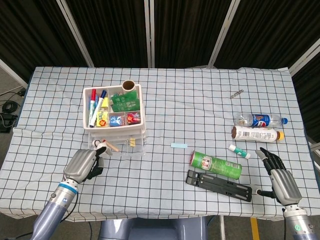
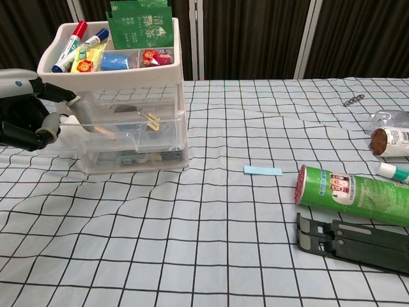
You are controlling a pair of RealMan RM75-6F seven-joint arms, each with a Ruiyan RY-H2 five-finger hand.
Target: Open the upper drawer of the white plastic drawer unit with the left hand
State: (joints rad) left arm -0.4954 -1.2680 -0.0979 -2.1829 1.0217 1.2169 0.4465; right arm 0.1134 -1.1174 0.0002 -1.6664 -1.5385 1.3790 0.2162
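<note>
A bench [image 1: 200, 100] draped in a black-and-white checked cloth carries the white plastic drawer unit [image 1: 116, 121] at its left side, its open top tray holding red and blue markers [image 2: 78, 39], a green packet [image 2: 142, 24] printed with pale characters, and small coloured items in compartments. The upper drawer [image 2: 124, 126] stands pulled out toward the robot, its clear front well forward of the unit's face; a wooden stick and small clips lie inside it. The drawer beneath it sits closed, with dim contents that cannot be made out.

The left hand [image 2: 25, 109] is at the drawer's front left corner, its fingers [image 2: 61, 96] curled and pinching the drawer's front edge. The right hand [image 1: 280, 179] hovers over the bench at the far right, well apart from the unit, fingers spread and holding nothing.

Right of centre lie a black folding stand [image 1: 219, 185], a green canister [image 1: 215, 165] close to it, a clear bottle with a blue label [image 1: 260, 120], a white bottle with a brown band [image 1: 255, 133], a small white-and-green tube [image 1: 239, 151] and a pale blue slip [image 1: 178, 145]. Label wording is too small to read.
</note>
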